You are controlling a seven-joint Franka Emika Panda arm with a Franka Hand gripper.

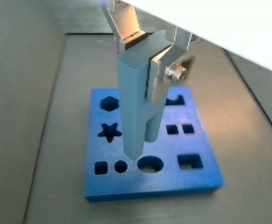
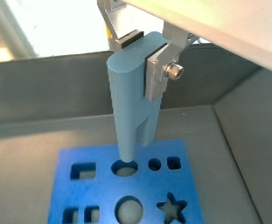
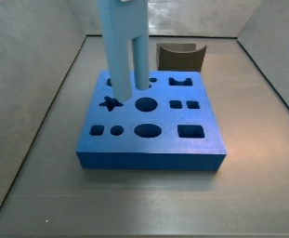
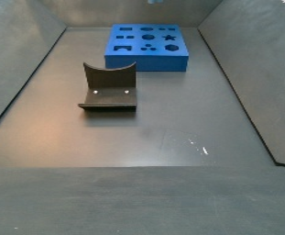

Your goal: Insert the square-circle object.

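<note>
As hand (image 1: 146, 63) grips it, square-circle object (image 1: 133, 105) upright

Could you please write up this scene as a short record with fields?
gripper: above the board, jaws shut on the peg
peg: pale blue, long, upright; lower end over the board's holes in both wrist views; contact cannot be told
board: blue, flat on the floor, shaped holes, none seen filled
fixture: dark, on the floor, apart from the board, holds nothing
task state: peg not yet inserted
</note>
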